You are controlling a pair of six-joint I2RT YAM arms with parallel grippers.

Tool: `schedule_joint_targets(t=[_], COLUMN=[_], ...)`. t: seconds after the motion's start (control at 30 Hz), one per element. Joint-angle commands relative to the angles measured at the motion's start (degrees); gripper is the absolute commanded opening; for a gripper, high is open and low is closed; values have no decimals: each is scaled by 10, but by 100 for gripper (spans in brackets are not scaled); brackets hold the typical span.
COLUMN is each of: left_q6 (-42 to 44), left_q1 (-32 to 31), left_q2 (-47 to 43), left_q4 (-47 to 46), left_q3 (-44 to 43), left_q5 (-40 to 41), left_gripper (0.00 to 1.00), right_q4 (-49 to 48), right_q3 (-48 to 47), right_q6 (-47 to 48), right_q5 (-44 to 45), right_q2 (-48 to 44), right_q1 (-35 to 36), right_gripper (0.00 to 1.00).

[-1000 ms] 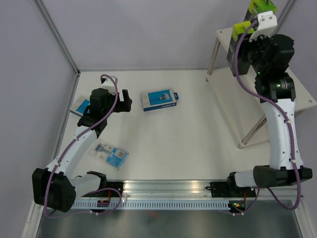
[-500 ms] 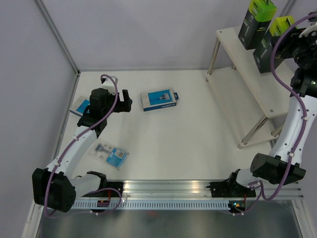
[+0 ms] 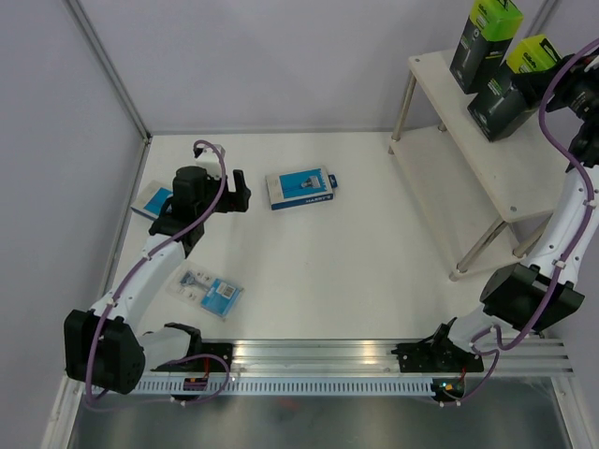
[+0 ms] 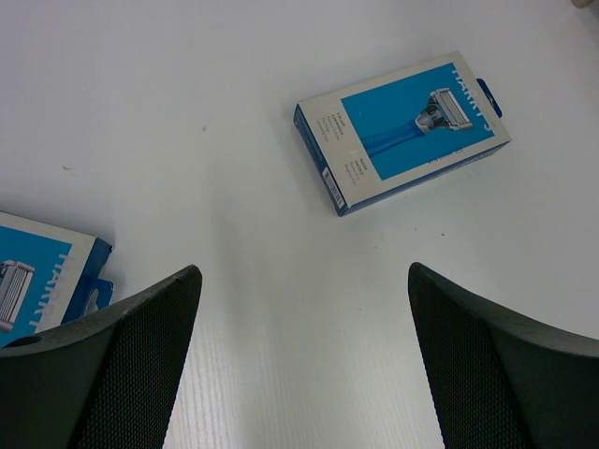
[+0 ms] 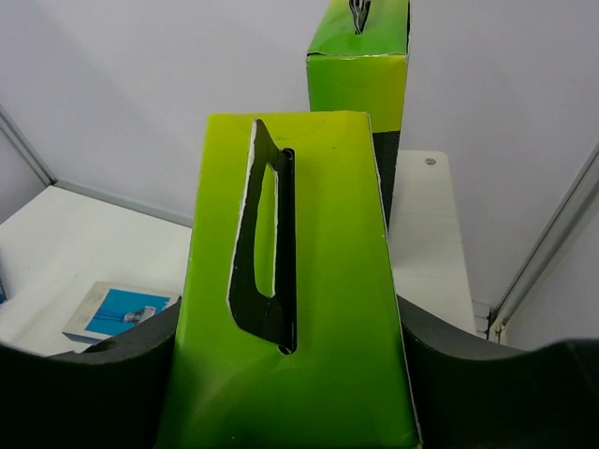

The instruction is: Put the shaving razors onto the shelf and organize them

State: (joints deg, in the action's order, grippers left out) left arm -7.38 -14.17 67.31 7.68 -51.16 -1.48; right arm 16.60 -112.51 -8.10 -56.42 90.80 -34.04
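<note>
plastic blister pack (image 3: 211, 291) lies nearest, at 8 o'clock. beyond, the left claw (image 4: 301, 273) hangs spread wide and empty between one flat blue box (image 3: 154, 199) at 10 and a second blue box (image 3: 301, 188) at 12. farthest, at 2 o'clock, the right claw (image 5: 290, 360) clamps a lime-topped box (image 3: 505, 89), tilted over the upper board of the shelf (image 3: 440, 98), just beside its twin (image 3: 484, 42); released leaning, it could topple both.

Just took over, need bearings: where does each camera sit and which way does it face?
Top external: above and behind the bases, looking down on table and shelf; both arms show.
Left wrist: on the left arm, facing down at the table; open left gripper shows.
Right wrist: on the right arm, facing the green-topped box clamped in the right gripper.
Shared: middle blue box, in all three.
</note>
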Motion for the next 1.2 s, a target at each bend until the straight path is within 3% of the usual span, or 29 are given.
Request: schedule_joint_targets(t=[0.0,0.23,0.63,0.73,1.17], left_q6=[21,27,33,38,38], left_q1=[4,6,6,6,6], left_q2=[9,15,20,22,25], left_q4=[1,1,3,5,8], left_q3=[-3,-4,-4,-5,-9], left_q5=[3,2,1,2,-8], left_gripper=[95,95,95,95,95], right_q4=[-29,29,26,98,109], right_q3=[-46,-75,-96,-124,-111], right_q6=[33,76,75,149,154], right_q5=[-20,11,32,82,124], right_q2=[-6,17,53,62,68], right_q1=[-2,-1,10,36,50], right_gripper=[38,38,38,42,54])
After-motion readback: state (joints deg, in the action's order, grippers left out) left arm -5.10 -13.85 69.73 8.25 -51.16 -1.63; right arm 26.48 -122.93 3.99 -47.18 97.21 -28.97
